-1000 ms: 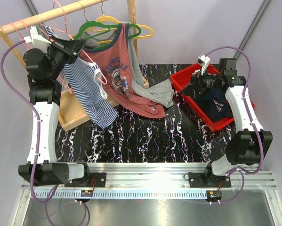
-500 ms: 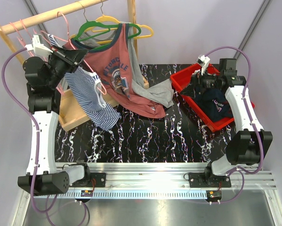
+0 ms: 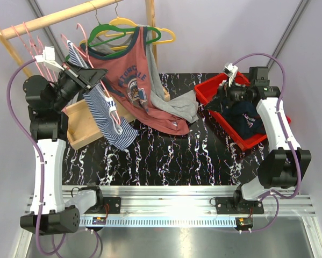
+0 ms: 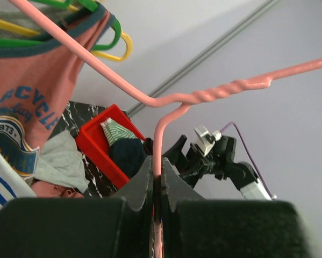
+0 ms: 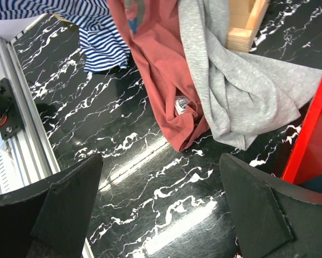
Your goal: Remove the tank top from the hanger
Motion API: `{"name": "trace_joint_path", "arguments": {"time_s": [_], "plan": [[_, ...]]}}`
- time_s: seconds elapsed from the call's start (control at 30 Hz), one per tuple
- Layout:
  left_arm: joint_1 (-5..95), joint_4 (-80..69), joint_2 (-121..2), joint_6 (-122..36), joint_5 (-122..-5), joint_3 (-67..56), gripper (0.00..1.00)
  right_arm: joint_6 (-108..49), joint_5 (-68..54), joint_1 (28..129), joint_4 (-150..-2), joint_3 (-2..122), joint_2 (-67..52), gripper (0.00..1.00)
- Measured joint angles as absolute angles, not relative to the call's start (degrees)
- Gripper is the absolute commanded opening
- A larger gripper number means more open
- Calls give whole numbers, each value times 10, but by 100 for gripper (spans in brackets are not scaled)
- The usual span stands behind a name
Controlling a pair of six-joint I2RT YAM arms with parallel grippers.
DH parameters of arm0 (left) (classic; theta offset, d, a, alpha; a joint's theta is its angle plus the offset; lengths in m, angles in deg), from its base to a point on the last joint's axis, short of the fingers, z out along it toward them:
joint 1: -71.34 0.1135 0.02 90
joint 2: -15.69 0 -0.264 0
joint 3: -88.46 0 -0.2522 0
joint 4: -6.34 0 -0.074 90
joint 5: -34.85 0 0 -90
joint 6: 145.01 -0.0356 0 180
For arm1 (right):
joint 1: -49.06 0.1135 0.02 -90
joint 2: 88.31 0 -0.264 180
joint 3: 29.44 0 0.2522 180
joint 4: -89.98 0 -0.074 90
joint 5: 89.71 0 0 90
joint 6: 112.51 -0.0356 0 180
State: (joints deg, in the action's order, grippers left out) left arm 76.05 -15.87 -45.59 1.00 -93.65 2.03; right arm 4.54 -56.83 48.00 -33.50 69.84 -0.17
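My left gripper [image 3: 98, 76] is shut on the wire neck of a pink hanger [image 3: 70, 47], held in the air in front of the wooden rail [image 3: 53, 19]. In the left wrist view the jaws [image 4: 157, 164] pinch the pink wire [image 4: 204, 97]. A blue-and-white striped tank top [image 3: 104, 115] hangs from this hanger, its hem on the table. A red tank top [image 3: 134, 88] hangs on a green hanger [image 3: 104, 32]. My right gripper [image 3: 225, 92] is open and empty over the red tray [image 3: 204, 91]; its fingers [image 5: 58, 204] stand wide apart above the table.
A grey garment [image 3: 177, 102] droops from a yellow hanger [image 3: 169, 35] onto the marble table. The rack's wooden base [image 3: 83, 129] lies at back left. The tray holds dark clothes [image 3: 244, 118]. More pink hangers [image 3: 29, 35] hang on the rail.
My left gripper has come down and toward the near side with the pink hanger, its wrist swinging left. The striped tank top has followed and bunched narrower. The right arm has not moved.
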Motion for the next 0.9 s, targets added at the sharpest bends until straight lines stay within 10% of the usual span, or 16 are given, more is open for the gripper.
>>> {"name": "trace_joint_path", "arguments": {"time_s": [0.9], "plan": [[549,-203,-419,-83,-1121,-56,0,147,-611,619,-389,726,-23,100]]}}
